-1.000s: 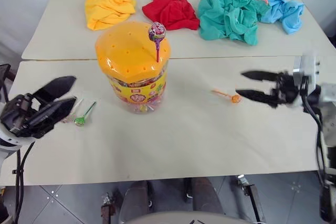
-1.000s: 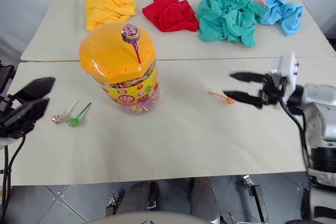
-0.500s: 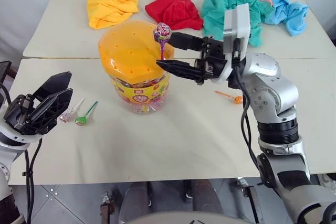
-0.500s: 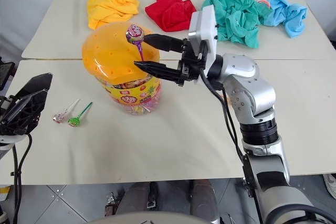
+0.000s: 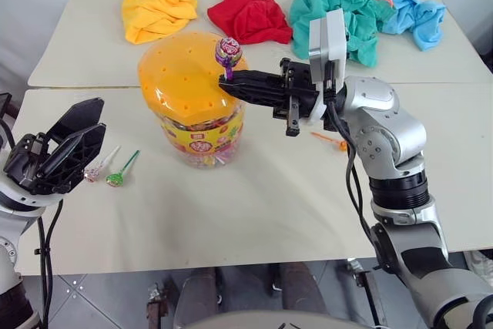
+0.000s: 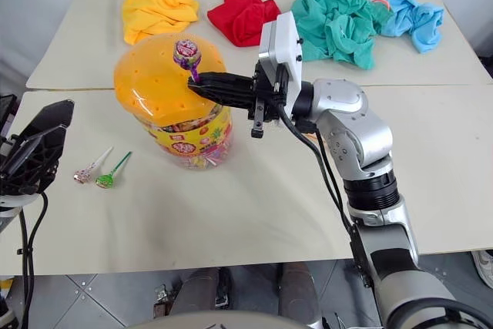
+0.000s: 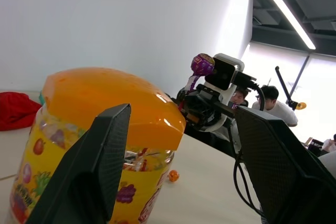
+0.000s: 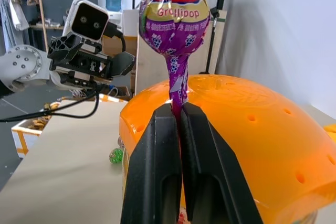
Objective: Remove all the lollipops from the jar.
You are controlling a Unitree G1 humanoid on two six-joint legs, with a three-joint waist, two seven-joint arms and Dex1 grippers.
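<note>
A: Purple lollipop (image 8: pixel 174 17) stands in the orange jar (image 5: pixel 189 82) lid; right gripper (image 5: pixel 228 81) is clamped on its stick.
B: Next, lift straight up. Left gripper (image 5: pixel 73 144) waits apart.

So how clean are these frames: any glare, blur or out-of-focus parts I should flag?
Left eye view: even light, sharp, soft sheen on the jar's domed orange lid. Right wrist view: purple-wrapped lollipop crisp between the right end effector fingers, room behind soft. Left wrist view: bright ceiling strip light flares, left end effector fingers dark and blurred up close.
</note>
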